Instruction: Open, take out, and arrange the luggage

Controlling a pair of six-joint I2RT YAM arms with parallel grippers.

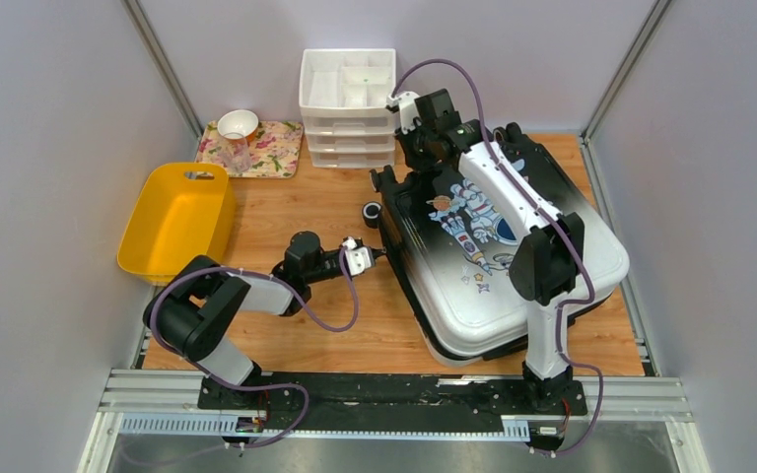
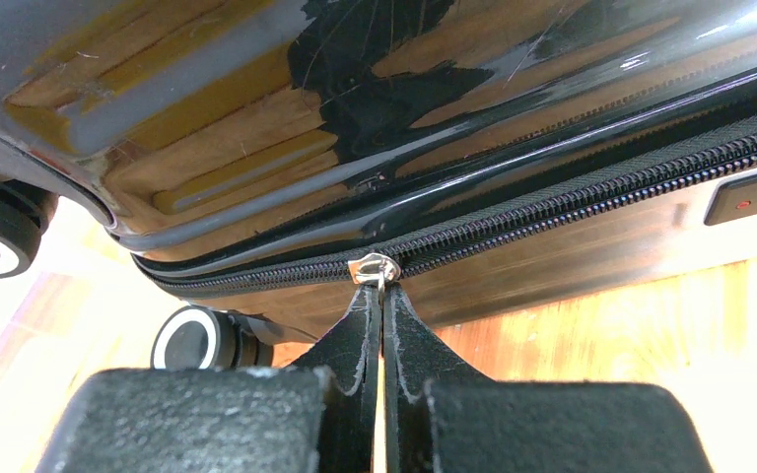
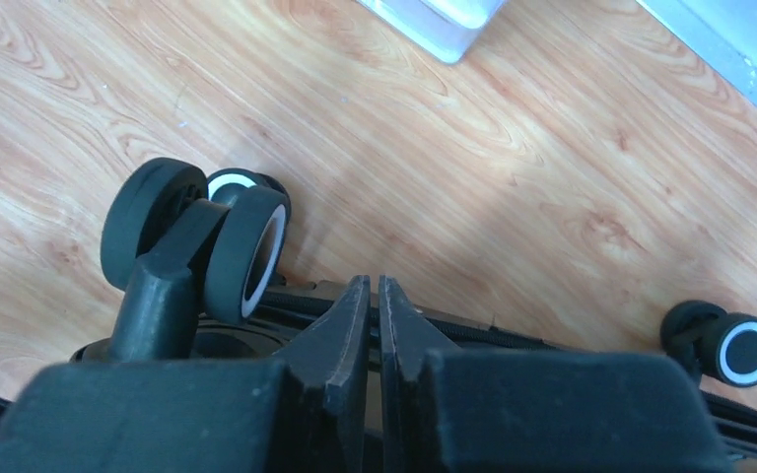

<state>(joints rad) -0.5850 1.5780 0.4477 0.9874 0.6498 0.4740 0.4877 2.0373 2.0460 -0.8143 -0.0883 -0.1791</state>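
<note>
Pale walls box in a wooden table (image 1: 355,330). The luggage (image 1: 473,286) lies flat and zipped on it, straight ahead of the left claw (image 1: 367,258) and beneath the right claw (image 1: 412,158).

The left claw's fingers (image 2: 355,325) are pinched on the silver zipper pull (image 2: 376,268) on the case's side. From there the zipper (image 2: 601,187) runs off to its right toward a lock (image 2: 754,192), and a white-ringed wheel (image 2: 192,338) sits low to its left.

The right claw hangs over the case's wheeled end, its fingers (image 3: 340,335) all but together with a thin slit between them. Nothing sits in that slit. One wheel pair (image 3: 246,246) stands just left of its tips, and another wheel (image 3: 744,350) is well to its right.

A white drawer organizer (image 1: 348,94) sits just beyond the right claw. Behind the left claw, past its arm, is a yellow bin (image 1: 172,222). A floral tray (image 1: 271,153) carrying a white bowl (image 1: 238,123) and a clear glass (image 1: 237,155) lies beyond that.
</note>
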